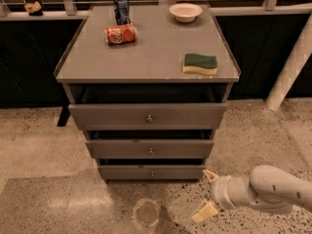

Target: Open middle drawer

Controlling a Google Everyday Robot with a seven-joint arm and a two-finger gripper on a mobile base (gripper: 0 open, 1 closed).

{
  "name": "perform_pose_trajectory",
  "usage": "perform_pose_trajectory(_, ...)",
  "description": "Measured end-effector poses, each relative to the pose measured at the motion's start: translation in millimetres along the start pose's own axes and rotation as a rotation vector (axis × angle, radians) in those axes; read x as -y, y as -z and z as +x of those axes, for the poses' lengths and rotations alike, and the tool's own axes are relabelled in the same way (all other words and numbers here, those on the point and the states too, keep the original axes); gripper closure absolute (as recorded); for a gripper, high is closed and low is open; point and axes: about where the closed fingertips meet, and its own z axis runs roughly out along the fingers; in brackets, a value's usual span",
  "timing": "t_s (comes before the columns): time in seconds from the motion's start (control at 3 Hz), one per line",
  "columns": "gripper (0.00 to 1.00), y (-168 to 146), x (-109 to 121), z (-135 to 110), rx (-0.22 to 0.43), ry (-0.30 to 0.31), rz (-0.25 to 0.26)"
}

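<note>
I find the middle drawer between the top drawer and the bottom drawer. On the counter: standing can rear left, tipped can just before it, bowl rear right, sponge front right. My gripper sits low right, before the drawers.

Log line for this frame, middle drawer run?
task: open middle drawer | claw: open, low, before cabinet, image right | knob: not touched

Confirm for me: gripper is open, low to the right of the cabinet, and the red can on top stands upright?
No. The camera view shows the red can lying on its side beside the upright blue can. The rest holds: the gripper is open, low to the right of the cabinet.
</note>
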Motion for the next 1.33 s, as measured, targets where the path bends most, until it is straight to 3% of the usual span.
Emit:
perform_pose_trajectory(0.33,0.0,-29,23,-19,0.024,-0.073,0.083)
perform_pose_trajectory(0.67,0.0,-41,47,-28,-0.102,-0.117,0.165)
perform_pose_trajectory(1.33,0.0,-47,54,-28,-0.112,-0.111,0.17)
